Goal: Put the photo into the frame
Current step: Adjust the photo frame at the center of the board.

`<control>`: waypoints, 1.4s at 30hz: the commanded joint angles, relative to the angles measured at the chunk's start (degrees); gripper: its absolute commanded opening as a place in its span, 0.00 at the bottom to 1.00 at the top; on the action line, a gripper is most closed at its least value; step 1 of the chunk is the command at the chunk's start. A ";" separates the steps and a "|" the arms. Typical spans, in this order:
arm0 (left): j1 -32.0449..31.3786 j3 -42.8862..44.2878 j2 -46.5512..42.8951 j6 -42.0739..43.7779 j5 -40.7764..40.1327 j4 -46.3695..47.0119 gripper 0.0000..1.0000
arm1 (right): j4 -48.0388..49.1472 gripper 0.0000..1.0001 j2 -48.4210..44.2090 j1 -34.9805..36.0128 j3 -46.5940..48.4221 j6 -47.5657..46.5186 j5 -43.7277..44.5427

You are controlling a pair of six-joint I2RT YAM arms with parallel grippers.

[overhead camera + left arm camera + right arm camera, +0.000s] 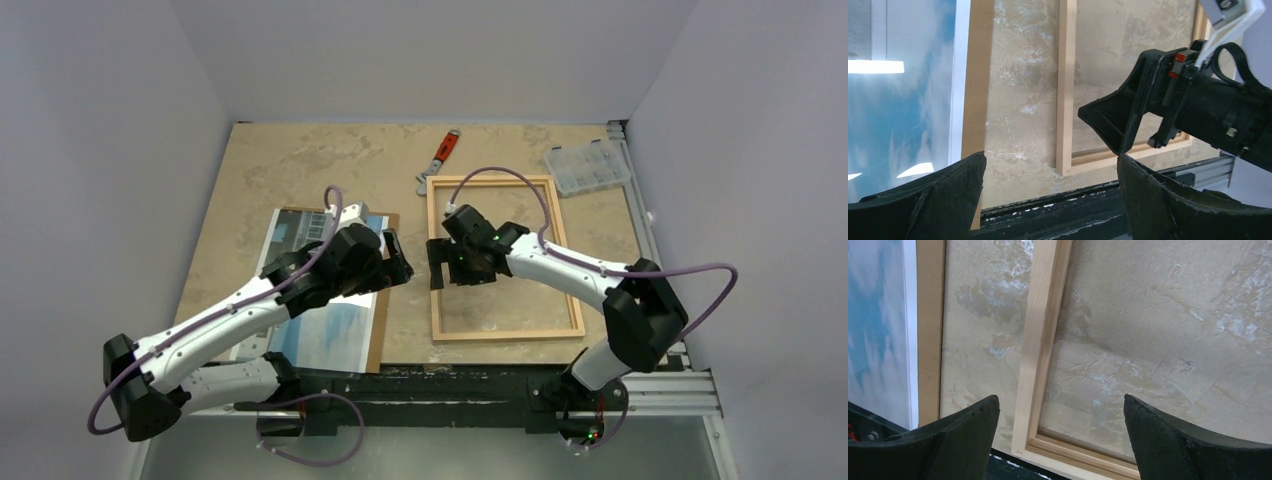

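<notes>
- Top view: photo (335, 338) lies on backing board (381, 320), left of empty frame (505, 335); pick-up not yet begun.
- Left wrist: left gripper (1050, 157), jaws wide, near the board's right edge.
- Right wrist: right gripper (1062, 397), jaws wide, over the frame's left rail; the next move probably calls for pinching that rail.

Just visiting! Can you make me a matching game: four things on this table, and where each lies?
1 photo
2 frame
3 red-handled tool
4 clear plastic box

a far right corner of the table
b on the brown board, left side
c just beyond the frame's far edge
d right of the photo, nothing in it

Pairs: 1-b, 2-d, 3-c, 4-a
</notes>
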 commanded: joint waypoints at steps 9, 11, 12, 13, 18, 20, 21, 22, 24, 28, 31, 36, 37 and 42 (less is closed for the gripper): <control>-2.67 13.58 29.73 2.61 6.29 0.42 0.94 | -0.10 0.94 -17.23 -12.16 -10.82 1.71 -4.85; -3.57 15.40 33.69 2.61 6.90 1.26 0.92 | -1.39 0.94 -20.57 -15.07 -11.63 1.10 -6.07; -3.91 16.06 35.59 2.48 7.10 1.74 0.91 | -2.27 0.95 -22.20 -16.34 -11.66 0.99 -6.66; -4.25 16.61 37.10 2.36 7.33 2.38 0.90 | -3.10 0.95 -23.58 -17.43 -11.42 0.97 -7.12; -5.05 17.93 43.59 1.73 8.32 4.46 0.84 | -6.63 0.96 -30.36 -21.30 -8.48 1.21 -7.67; -5.06 17.41 45.10 1.67 8.70 5.64 0.79 | -7.49 0.96 -31.67 -21.98 -6.78 1.06 -7.78; -5.10 17.07 45.71 1.46 9.00 6.17 0.76 | -8.25 0.96 -31.92 -22.10 -5.40 0.83 -7.65; -5.12 16.74 46.35 1.42 9.41 6.72 0.73 | -8.92 0.96 -31.95 -22.26 -4.43 0.65 -7.66; -5.13 16.24 47.43 1.47 10.30 8.14 0.66 | -9.85 0.97 -31.78 -22.31 -3.06 0.38 -7.81; -5.31 16.31 49.97 1.69 11.23 8.91 0.55 | -10.06 0.97 -32.12 -22.35 -2.21 0.59 -8.82; -5.48 16.27 50.19 1.95 11.45 8.60 0.32 | -9.97 0.97 -32.30 -22.39 -2.13 0.78 -9.32; -6.05 15.37 47.36 2.00 11.09 7.89 0.00 | -10.26 0.97 -32.39 -22.42 -1.31 0.64 -9.81; -6.16 15.13 46.55 1.93 11.23 7.95 0.00 | -10.39 0.97 -32.35 -22.46 -0.92 0.64 -9.98; -7.78 13.74 42.27 1.24 12.21 8.60 0.00 | -10.82 0.97 -32.06 -22.44 1.04 0.61 -11.17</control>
